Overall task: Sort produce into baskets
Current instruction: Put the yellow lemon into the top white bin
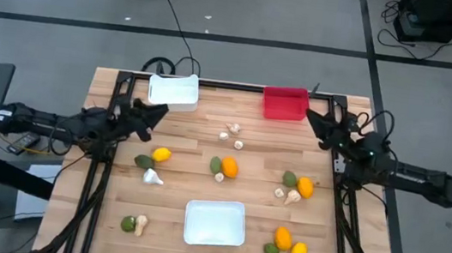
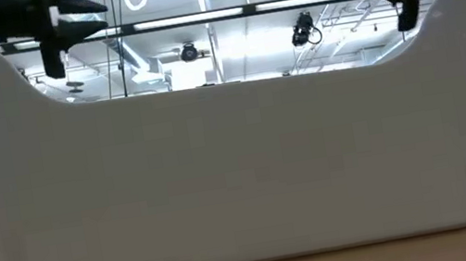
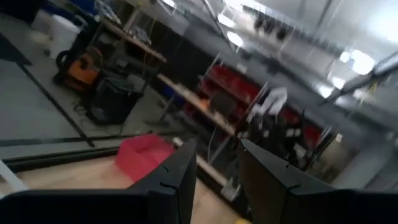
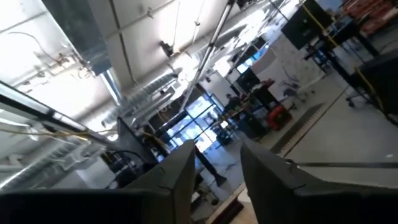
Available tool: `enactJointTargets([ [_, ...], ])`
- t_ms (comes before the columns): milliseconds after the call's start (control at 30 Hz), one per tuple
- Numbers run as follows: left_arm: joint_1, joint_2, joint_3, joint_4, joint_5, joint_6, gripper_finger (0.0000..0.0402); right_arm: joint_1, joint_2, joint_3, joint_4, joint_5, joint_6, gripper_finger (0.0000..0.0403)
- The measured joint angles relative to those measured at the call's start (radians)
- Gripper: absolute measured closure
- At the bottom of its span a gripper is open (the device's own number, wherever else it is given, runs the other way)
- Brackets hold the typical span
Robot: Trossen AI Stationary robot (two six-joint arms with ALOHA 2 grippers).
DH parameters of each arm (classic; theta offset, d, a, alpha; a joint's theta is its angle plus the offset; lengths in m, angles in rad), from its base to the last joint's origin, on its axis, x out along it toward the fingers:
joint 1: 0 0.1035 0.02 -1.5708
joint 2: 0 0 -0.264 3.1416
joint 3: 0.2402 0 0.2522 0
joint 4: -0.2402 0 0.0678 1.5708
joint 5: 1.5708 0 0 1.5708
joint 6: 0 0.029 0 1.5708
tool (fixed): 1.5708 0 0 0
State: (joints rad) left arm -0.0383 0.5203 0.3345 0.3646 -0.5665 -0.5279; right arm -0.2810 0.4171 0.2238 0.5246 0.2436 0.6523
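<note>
Produce lies scattered on the wooden table (image 1: 190, 139): a yellow fruit (image 1: 162, 155) beside a green one (image 1: 143, 160), an orange fruit (image 1: 229, 168), garlic bulbs (image 1: 232, 129), and more groups at the right (image 1: 305, 186) and along the near side (image 1: 282, 236). The deep white bin (image 1: 173, 91) and the red bin (image 1: 285, 103) stand at the far edge. Another deep white bin (image 1: 215, 223) stands near the front. My left gripper (image 1: 159, 111) hovers open and empty by the far white bin. My right gripper (image 1: 312, 115) hovers open and empty beside the red bin.
The near bin's white wall (image 2: 221, 170) fills the low view, with both grippers high above it. The left wrist view shows the red bin (image 3: 143, 155) ahead. Black frame rails (image 1: 94, 179) run along both table sides. Bare wood lies between the produce groups.
</note>
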Motion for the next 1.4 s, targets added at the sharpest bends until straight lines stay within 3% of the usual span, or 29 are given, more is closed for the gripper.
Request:
enactJointTargets([
  [267,0.083,0.093,0.252,-0.439,0.019,-0.025,0.0268,-0.001,0.298,0.193,0.029,0.002,-0.042,0.0221],
  [433,0.176,0.111,0.37,-0.667,0.148,-0.023,0.0244,-0.001,0.433,0.3,0.028,0.002,-0.094,0.0219],
  [567,0.209,0.113,0.385,-0.717,0.248,0.023,0.0213,-0.007,0.498,0.362,-0.007,-0.007,-0.077,0.022],
  [767,0.211,0.161,0.382,-0.799,0.296,0.024,0.0159,-0.018,0.553,0.47,-0.257,-0.064,-0.053,0.0219],
  [933,0.211,0.261,0.381,-0.798,0.292,0.025,0.0131,-0.007,0.572,0.582,-0.564,-0.042,-0.166,0.0219],
  [1100,0.211,0.367,0.381,-0.808,0.266,0.018,0.0126,0.004,0.58,0.693,-0.834,0.001,-0.243,0.0219],
  [1267,0.211,0.443,0.385,-0.799,0.37,-0.019,0.0126,-0.004,0.579,0.756,-1.061,0.024,-0.263,0.0219],
  [1400,0.211,0.461,0.41,-0.791,0.387,-0.05,0.0127,-0.047,0.582,0.806,-1.251,0.066,-0.266,0.0219],
])
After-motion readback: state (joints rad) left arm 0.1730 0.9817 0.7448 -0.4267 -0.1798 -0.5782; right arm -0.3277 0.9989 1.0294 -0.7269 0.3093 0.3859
